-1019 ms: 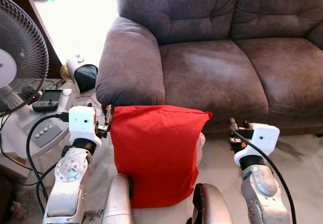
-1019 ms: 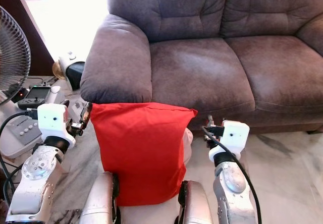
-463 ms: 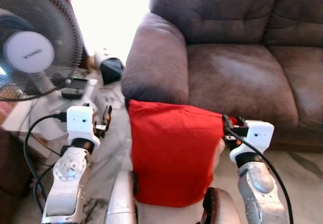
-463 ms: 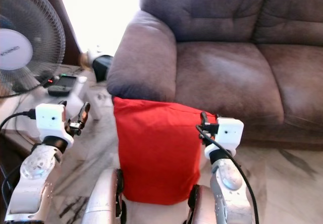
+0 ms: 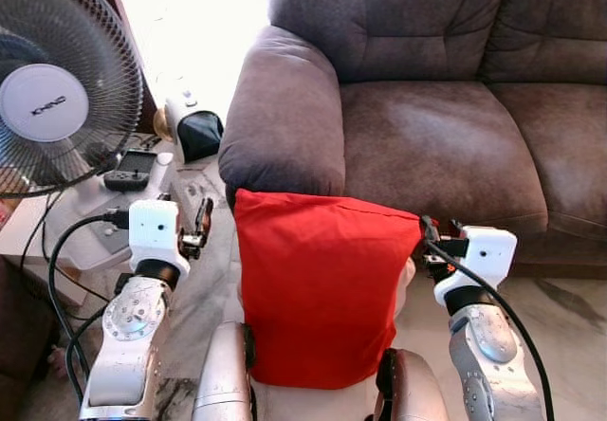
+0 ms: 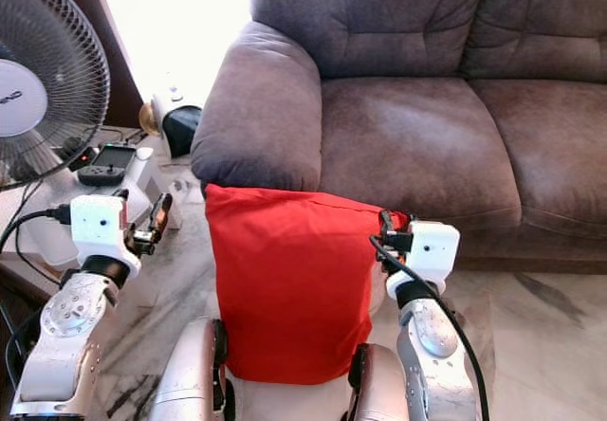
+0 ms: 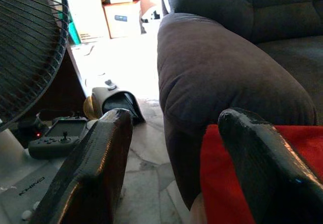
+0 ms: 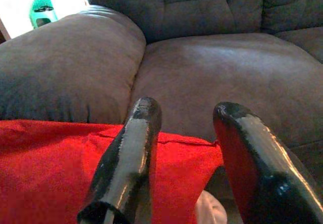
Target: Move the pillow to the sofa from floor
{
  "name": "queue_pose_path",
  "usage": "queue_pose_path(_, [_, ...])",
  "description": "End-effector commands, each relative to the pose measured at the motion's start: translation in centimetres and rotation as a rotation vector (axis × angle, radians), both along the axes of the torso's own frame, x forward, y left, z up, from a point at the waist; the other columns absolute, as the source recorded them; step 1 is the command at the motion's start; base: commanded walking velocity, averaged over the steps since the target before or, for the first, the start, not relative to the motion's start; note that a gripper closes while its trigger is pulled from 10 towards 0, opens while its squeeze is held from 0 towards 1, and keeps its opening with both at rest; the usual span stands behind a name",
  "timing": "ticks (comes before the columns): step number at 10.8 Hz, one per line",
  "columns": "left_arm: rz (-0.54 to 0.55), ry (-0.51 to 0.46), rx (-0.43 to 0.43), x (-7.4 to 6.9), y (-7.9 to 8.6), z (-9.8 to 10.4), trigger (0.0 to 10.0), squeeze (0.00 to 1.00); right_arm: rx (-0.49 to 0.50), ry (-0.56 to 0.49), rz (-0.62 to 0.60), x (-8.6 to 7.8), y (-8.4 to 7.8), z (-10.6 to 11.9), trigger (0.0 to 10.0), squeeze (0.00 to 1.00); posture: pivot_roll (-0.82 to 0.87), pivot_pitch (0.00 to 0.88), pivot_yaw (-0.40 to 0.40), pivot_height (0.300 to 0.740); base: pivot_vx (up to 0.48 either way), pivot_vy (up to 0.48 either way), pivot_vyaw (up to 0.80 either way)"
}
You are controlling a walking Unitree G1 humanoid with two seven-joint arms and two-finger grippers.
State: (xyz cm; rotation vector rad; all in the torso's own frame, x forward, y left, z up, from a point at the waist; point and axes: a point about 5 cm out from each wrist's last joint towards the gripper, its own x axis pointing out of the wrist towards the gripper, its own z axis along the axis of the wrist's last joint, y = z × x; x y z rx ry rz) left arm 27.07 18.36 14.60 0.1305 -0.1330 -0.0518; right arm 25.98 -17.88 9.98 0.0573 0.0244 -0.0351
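Observation:
The red pillow [image 5: 322, 288] stands upright on the floor against the front of the brown sofa [image 5: 436, 137], just below its armrest [image 5: 285, 108]. My left gripper [image 5: 201, 222] hangs open a little to the left of the pillow's upper left corner, apart from it. In the left wrist view the pillow's red edge [image 7: 222, 183] lies behind one finger. My right gripper [image 5: 429, 236] is open at the pillow's upper right corner. In the right wrist view its fingers [image 8: 131, 148] sit spread just above the red cloth [image 8: 50, 173].
A standing fan [image 5: 57, 99] is at the left, with a handheld game console [image 5: 133, 168] on its white base. A white and dark device [image 5: 190, 127] sits on the floor by the armrest. Marble floor [image 5: 569, 298] lies to the right.
The camera has swung, shifting the whole scene. A gap has opened between my left gripper and the pillow's left corner. My right gripper has come in to the pillow's right corner.

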Motion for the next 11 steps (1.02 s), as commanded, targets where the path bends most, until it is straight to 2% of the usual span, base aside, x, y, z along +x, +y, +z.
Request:
queue_pose_path(1, [0.001, 0.023, 0.024, 0.1, 0.0, -0.3, 10.0, 0.0, 0.004, 0.012, -0.006, -0.1, -0.2, -0.3, 10.0, 0.0, 0.06, 0.094, -0.001, 0.572, 0.262, 0.0, 0.0])
queue_pose_path(3, [-0.002, 0.022, 0.025, 0.2, -0.1, -0.3, 10.0, 0.0, -0.025, 0.011, 0.002, -0.1, 0.0, -0.3, 10.0, 0.0, 0.06, 0.093, 0.0, 0.572, 0.268, 0.0, 0.24])
queue_pose_path(8, [-0.009, 0.018, 0.024, 0.1, -0.2, -0.3, 10.0, 0.0, -0.003, 0.014, -0.011, -0.1, -0.1, -0.5, 10.0, 0.0, 0.06, 0.093, 0.0, 0.572, 0.269, 0.0, 0.0])
queue_pose_path(10, [-0.035, 0.013, 0.014, 0.1, -0.5, -0.3, 10.0, 0.0, -0.005, 0.034, -0.025, -0.1, -0.3, -0.9, 10.0, 0.0, 0.06, 0.093, 0.001, 0.572, 0.0, 0.0, 0.0])
queue_pose_path(11, [-0.037, 0.018, 0.018, 0.1, -0.6, -0.3, 10.0, 0.0, -0.015, 0.077, -0.045, -0.1, -0.5, -1.5, 10.0, 0.0, 0.06, 0.095, 0.001, 0.572, 0.0, 0.0, 0.0])
